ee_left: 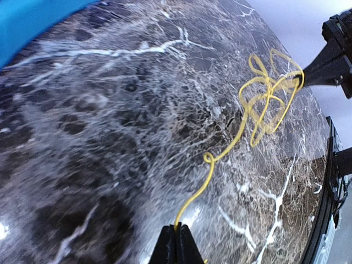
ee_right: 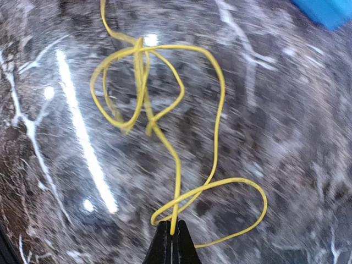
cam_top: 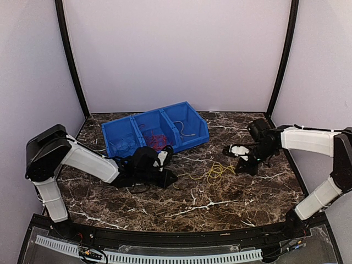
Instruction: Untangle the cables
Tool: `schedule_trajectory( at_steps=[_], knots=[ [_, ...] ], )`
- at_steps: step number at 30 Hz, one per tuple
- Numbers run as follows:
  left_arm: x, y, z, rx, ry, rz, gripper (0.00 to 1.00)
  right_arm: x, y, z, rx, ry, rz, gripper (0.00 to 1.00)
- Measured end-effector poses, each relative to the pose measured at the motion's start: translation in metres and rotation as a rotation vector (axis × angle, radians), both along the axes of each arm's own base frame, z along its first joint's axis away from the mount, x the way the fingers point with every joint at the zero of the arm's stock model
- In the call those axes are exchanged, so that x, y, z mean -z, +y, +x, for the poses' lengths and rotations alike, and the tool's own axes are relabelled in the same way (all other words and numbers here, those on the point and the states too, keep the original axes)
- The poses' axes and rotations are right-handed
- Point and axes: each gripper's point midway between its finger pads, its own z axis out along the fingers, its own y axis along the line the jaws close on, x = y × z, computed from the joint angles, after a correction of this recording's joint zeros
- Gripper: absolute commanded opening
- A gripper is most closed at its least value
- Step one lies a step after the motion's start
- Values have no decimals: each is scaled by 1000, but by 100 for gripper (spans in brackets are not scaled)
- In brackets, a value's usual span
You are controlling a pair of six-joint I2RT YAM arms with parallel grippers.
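Note:
One yellow cable lies in loose tangled loops on the marble table, between my two grippers. My left gripper is low on the table to its left. In the left wrist view that gripper is shut on one end of the yellow cable, which runs away in a wavy line to the knot. My right gripper is at the knot's right side. The right wrist view shows it shut on a strand of the cable, with a loop crossing just above the tips. More cables, red ones, lie in the bin.
A blue three-compartment bin stands behind the left gripper, with red wires in the middle part, a pale wire on the right and dark ones on the left. Its corner shows in the right wrist view. White walls enclose the table.

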Motion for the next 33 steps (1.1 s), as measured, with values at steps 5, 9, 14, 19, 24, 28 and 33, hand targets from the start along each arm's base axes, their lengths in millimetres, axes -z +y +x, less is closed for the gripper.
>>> schedule_trajectory(
  at_steps=[5, 9, 14, 19, 24, 28, 33],
  knots=[
    [-49, 60, 0, -117, -99, 40, 0, -30, -60, 48, 171, -124, -17, 0],
    [-88, 108, 4, -238, -186, 66, 0, -34, -92, 74, 257, -138, -37, 0],
    [-126, 170, 10, -399, -266, 130, 0, -31, -125, 115, 362, -137, -45, 0],
    [-167, 239, 4, -577, -366, 205, 0, -20, -149, 137, 435, -127, -59, 0],
    [-215, 276, -6, -680, -461, 207, 0, -13, -153, 147, 475, -111, -57, 0],
    [-233, 279, -3, -692, -486, 222, 0, -40, -143, 169, 484, -152, 5, 0],
    [-249, 253, 17, -639, -483, 236, 0, -93, -102, 194, 420, -264, 83, 0]
  ],
)
